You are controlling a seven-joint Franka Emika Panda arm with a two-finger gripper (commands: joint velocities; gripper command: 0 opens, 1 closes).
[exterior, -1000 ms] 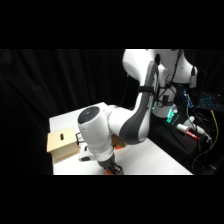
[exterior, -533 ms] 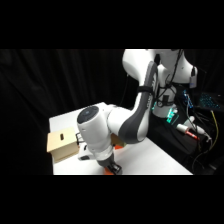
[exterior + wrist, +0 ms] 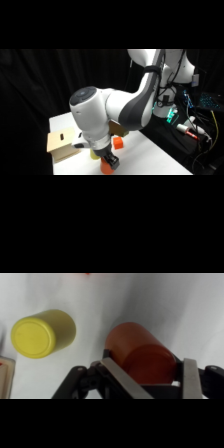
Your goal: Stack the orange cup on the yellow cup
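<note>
The orange cup (image 3: 137,351) is held above the white table between my gripper's (image 3: 152,376) two fingers. The left finger (image 3: 120,376) lies against its side, and the right finger (image 3: 191,379) against the other, so the gripper is closed on the cup. The yellow cup (image 3: 42,334) stands apart to the left in the wrist view, upside down with its flat base facing me. In the side view the gripper (image 3: 110,162) is above the table's front edge, holding the orange cup (image 3: 106,169), and the yellow cup (image 3: 94,156) peeks out just behind it.
A tan box (image 3: 62,142) with a slot stands at the table's left, and its corner (image 3: 4,374) shows at the wrist view's left edge. A red-orange cube (image 3: 118,143) sits behind the gripper. The arm's base and cables fill the right.
</note>
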